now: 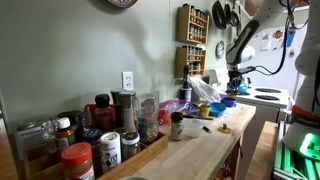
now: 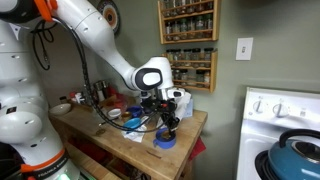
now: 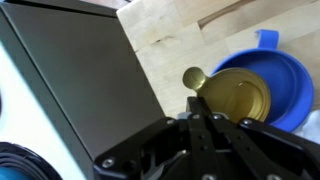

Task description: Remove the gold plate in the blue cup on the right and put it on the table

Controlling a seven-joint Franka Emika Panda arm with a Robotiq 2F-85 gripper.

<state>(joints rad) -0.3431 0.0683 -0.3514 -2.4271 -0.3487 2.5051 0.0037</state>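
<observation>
**A:** Where is the plate?

**B:** The gold plate [image 3: 240, 95] shows against the blue cup [image 3: 287, 80], right of centre in the wrist view, with the blue rim showing round its upper and right sides. In an exterior view the cup [image 2: 165, 143] stands low in the middle of the frame, near the end of the tabletop [image 2: 120, 140].

**A:** And the jaws?

**B:** They come in from the bottom centre of the wrist view, drawn close together, with their tips at the plate's left edge. I cannot tell whether they pinch the rim or only sit over it.

**A:** So what could go wrong?

**B:** Mostly a thin grip. If only a sliver of the rim is caught, I'd expect the plate to pivot and slide out on the way, back into the cup or onto the wood.

**A:** What about the edge?

**B:** That worries me. The cup sits just beside the tabletop's edge, and the dark panel [image 3: 80, 80] fills the left of the wrist view beyond it. A dropped plate could go over that side, toward the stove [image 2: 275, 105] and the kettle [image 2: 297, 152].

**A:** And the small gold knob [image 3: 193, 77] by the tips?

**B:** I can't tell what it is, but it might get in the way of the grip.
</observation>
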